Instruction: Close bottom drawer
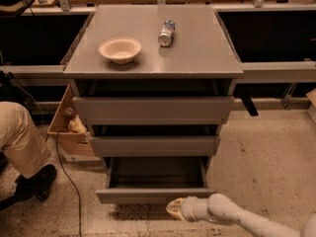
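Note:
The bottom drawer (154,195) is the lowest of three grey drawers and stands pulled out, its shallow grey inside showing. Its flat front panel faces me near the floor. My gripper (174,208) is at the end of the white arm coming from the lower right. It sits just below and in front of the right half of the drawer's front panel, close to it.
A grey cabinet top (197,48) holds a beige bowl (120,49) and a lying can (167,32). The middle drawer (154,145) and top drawer (153,110) stick out slightly. A person's leg and shoe (22,154) and a cardboard box (69,127) are at the left.

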